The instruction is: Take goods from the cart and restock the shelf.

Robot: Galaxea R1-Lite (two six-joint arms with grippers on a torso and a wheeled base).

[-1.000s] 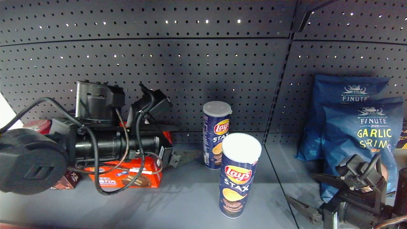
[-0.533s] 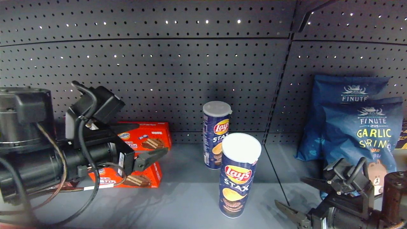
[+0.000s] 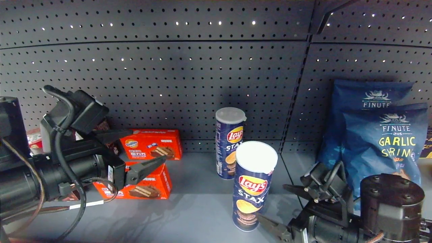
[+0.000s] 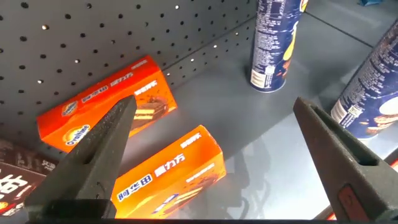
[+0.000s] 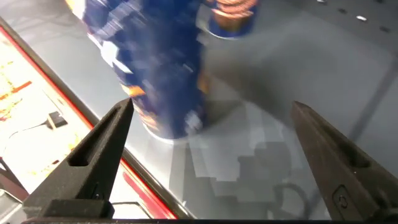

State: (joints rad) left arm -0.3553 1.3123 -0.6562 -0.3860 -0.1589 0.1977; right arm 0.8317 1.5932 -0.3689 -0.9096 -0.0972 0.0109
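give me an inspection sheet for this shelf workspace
surface: grey shelf, no spills seen
job's things: rear orange box and front orange box; rear chip can and front chip can upright, lids on
clutter: brown pack at far left, partly hidden
grippers: left gripper jaws open, empty, by the orange boxes; right gripper jaws open, empty, beside the front chip can
cables: black cable looped on the left arm
surroundings: perforated panel behind; blue snack bags at right
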